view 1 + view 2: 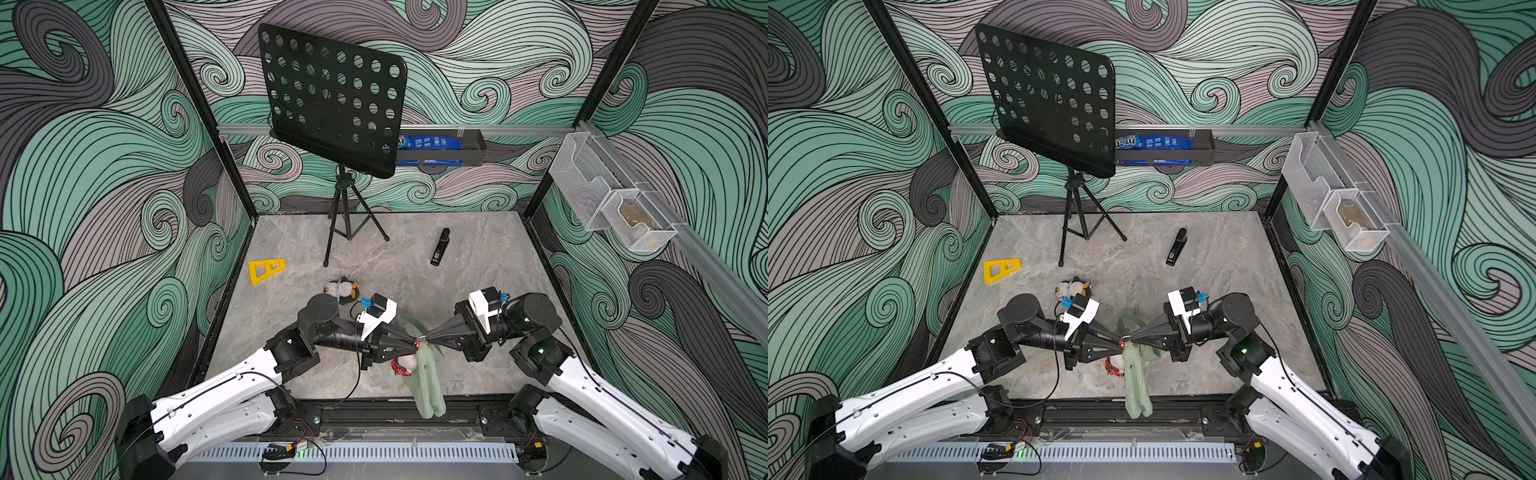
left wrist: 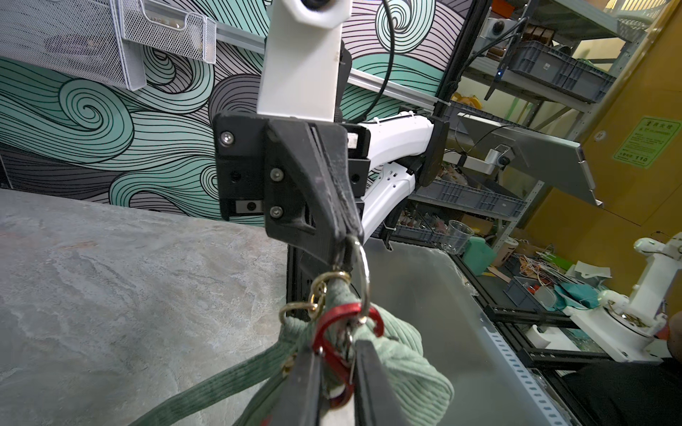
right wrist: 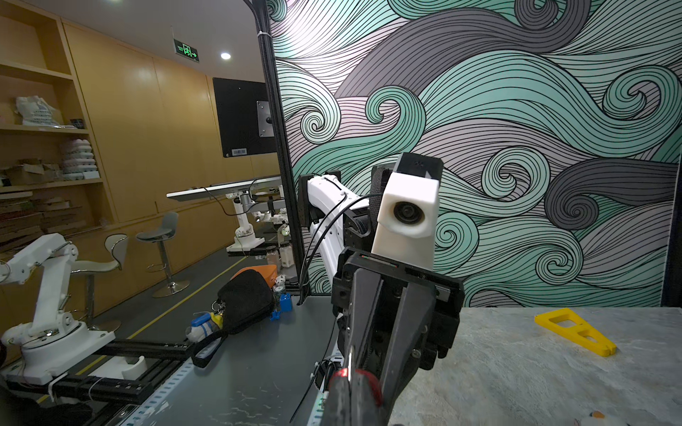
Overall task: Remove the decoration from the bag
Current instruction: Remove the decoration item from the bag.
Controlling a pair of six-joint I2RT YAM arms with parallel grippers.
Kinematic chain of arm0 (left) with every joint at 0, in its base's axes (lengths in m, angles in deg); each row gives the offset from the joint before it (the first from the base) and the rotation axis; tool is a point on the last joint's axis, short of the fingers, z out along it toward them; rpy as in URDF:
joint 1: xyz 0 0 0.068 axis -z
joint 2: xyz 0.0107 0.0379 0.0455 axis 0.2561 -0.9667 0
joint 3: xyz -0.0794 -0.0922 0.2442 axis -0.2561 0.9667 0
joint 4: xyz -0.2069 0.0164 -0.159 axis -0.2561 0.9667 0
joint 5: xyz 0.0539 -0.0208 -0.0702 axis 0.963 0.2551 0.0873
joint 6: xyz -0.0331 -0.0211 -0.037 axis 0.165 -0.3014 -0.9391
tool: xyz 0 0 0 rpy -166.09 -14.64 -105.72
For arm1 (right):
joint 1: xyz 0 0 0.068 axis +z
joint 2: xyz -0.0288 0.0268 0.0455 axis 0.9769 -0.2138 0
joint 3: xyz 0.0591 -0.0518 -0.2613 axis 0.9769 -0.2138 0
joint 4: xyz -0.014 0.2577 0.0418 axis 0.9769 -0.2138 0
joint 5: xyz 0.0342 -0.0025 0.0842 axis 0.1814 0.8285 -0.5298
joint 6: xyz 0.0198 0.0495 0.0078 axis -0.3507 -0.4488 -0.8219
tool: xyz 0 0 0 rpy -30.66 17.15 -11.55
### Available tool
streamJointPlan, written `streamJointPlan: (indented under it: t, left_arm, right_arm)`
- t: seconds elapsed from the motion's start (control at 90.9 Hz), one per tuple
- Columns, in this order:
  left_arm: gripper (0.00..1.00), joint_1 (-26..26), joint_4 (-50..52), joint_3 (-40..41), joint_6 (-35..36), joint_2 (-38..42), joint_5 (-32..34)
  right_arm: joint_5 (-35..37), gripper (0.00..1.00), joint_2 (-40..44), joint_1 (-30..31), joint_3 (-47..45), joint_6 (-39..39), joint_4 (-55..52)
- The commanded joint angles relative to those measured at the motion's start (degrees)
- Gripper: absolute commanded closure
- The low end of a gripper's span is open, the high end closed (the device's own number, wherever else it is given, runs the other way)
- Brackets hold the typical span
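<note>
Two claws, both mine, meet tip to tip above the front of the grey stone-look table (image 1: 395, 270). My right claw (image 2: 348, 231) is clenched on a silver ring (image 2: 366, 276). The sage-green corduroy bag (image 1: 430, 382) hangs from that point, its lower end draping past the table's front edge in both top views. The decoration (image 1: 406, 365), a small white plush charm with red plaid trim, dangles just beside the bag, under my left claw (image 2: 336, 348). A red carabiner (image 2: 334, 319) sits between the left fingers (image 2: 372, 383); they flank it closely, but I cannot tell whether they grip it. I judge the step in hand to be unclipping that carabiner. To do it well, I should hold the right claw firm so the ring does not swing and squeeze the carabiner at its gate. Then I should draw it off along the ring's curve rather than tug, which could drag the soft fabric or the strap (image 2: 221, 383).
</note>
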Motion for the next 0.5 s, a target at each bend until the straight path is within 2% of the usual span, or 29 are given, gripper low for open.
streamJointPlan:
  t: [0.0,0.484]
  left_arm:
    - [0.95,0.2,1.2,0.5,1.2,1.7,1.1]
    - [0.97,0.2,2.6,-0.1,0.6,1.7,4.4]
  right_arm:
    - [1.9,1.00,1.5,0.2,2.2,1.1,-1.0]
    - [1.9,1.00,2.9,0.2,1.6,2.8,-3.2]
